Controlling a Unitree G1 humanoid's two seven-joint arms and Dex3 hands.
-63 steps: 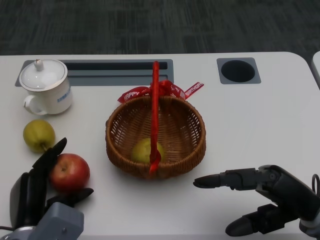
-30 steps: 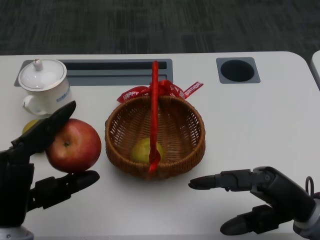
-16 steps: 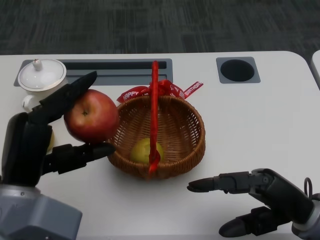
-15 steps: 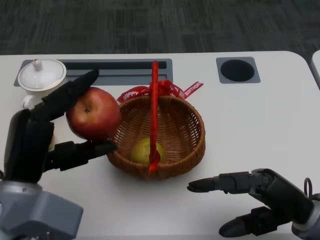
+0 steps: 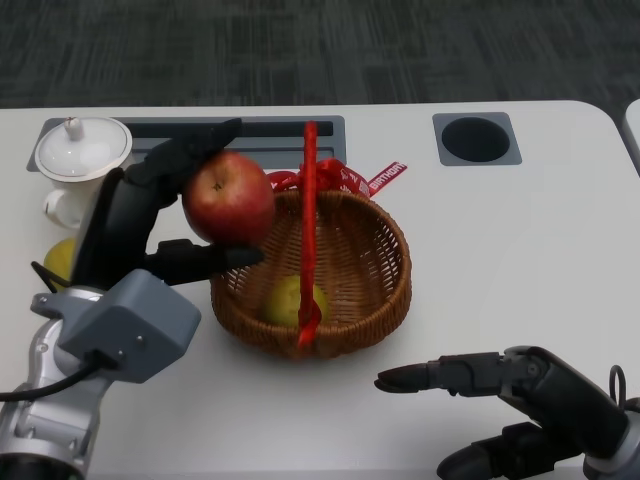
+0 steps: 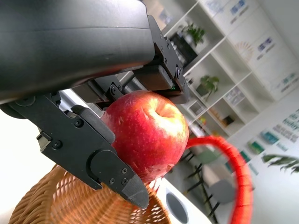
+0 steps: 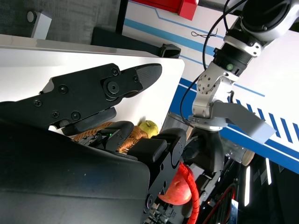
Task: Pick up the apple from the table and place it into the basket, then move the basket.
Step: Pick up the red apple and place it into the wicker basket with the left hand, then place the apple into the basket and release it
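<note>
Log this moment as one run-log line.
phase: carry | left hand: holds apple above basket rim | right hand: open, over table | basket: holds one yellow-green fruit

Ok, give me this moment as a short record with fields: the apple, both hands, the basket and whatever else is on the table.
apple: red apple held in the air over the basket's left rim
left hand: left hand grips the apple
right hand: right hand open, low near the table's front edge, holding nothing
basket: wicker basket with a red handle, a yellow-green fruit inside
others: white lidded cup; second yellow-green fruit on the table behind the left hand
</note>
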